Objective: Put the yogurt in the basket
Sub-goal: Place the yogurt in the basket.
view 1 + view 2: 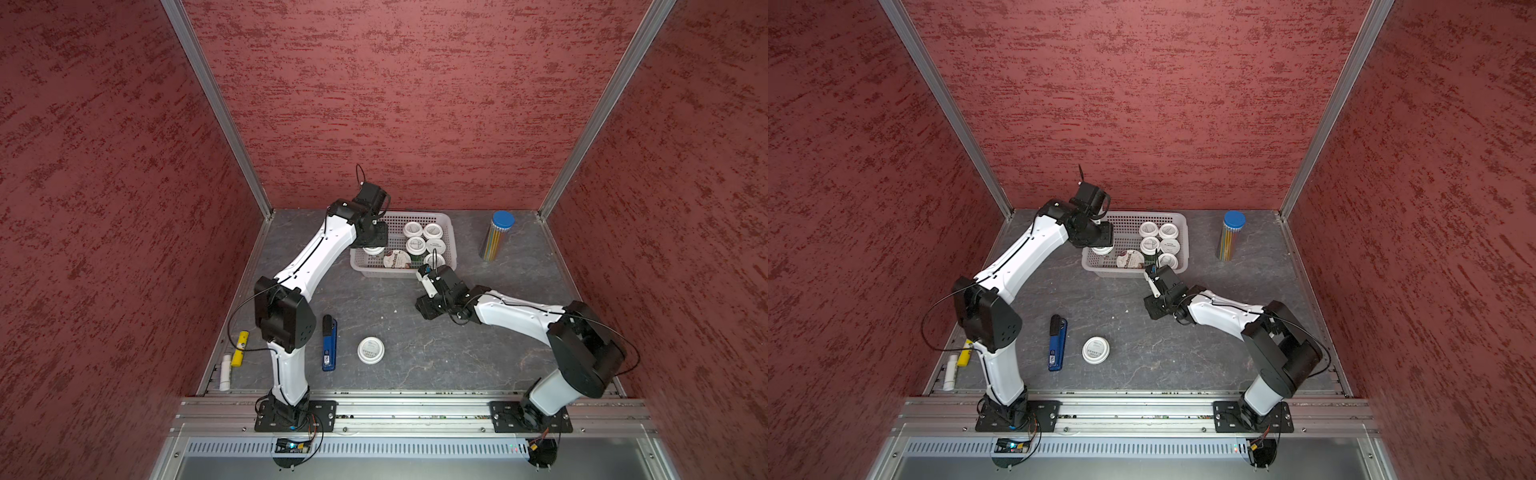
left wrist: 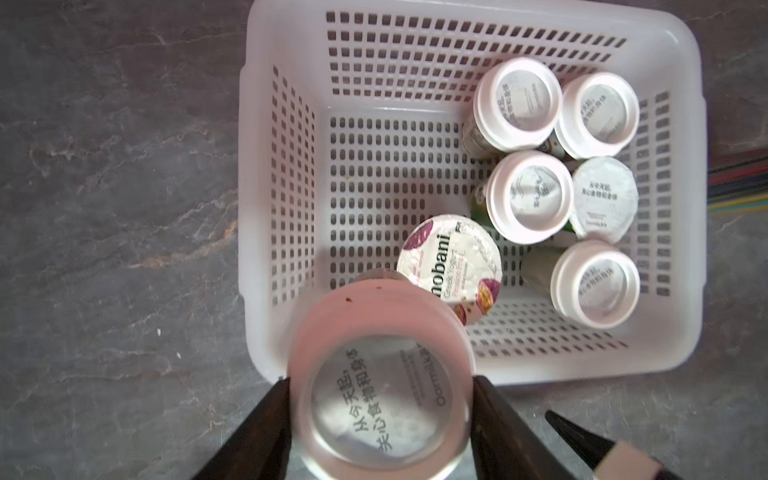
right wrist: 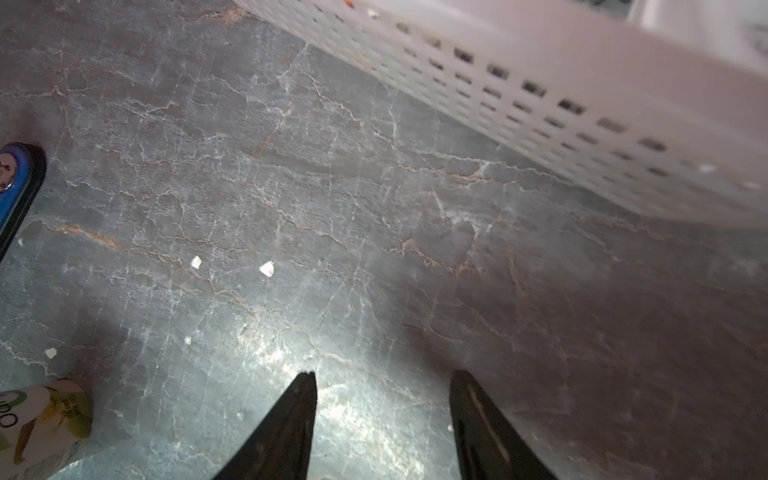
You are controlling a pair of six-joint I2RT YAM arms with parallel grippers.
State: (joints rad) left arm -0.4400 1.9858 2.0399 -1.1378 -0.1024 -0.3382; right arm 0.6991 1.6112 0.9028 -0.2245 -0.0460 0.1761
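The pale perforated basket (image 1: 415,214) (image 1: 1142,215) (image 2: 257,208) stands at the back of the table. Several small white-lidded yogurt cups (image 1: 424,239) (image 2: 530,195) stand in its right half, with a Chobani cup (image 1: 397,260) (image 2: 449,266) by its front wall. My left gripper (image 2: 381,379) is shut on another small yogurt cup (image 1: 373,250) (image 2: 374,399), held upright over the basket's front left corner. One yogurt cup (image 1: 370,350) (image 1: 1096,350) (image 3: 41,424) stands alone on the table near the front. My right gripper (image 3: 383,373) is open and holds nothing, just above the table in front of the basket.
A blue stapler (image 1: 329,343) (image 3: 16,187) lies left of the lone cup. A blue-capped tube of pencils (image 1: 496,235) stands at the back right. A yellow item (image 1: 240,348) and a white one (image 1: 225,372) lie along the table's left edge.
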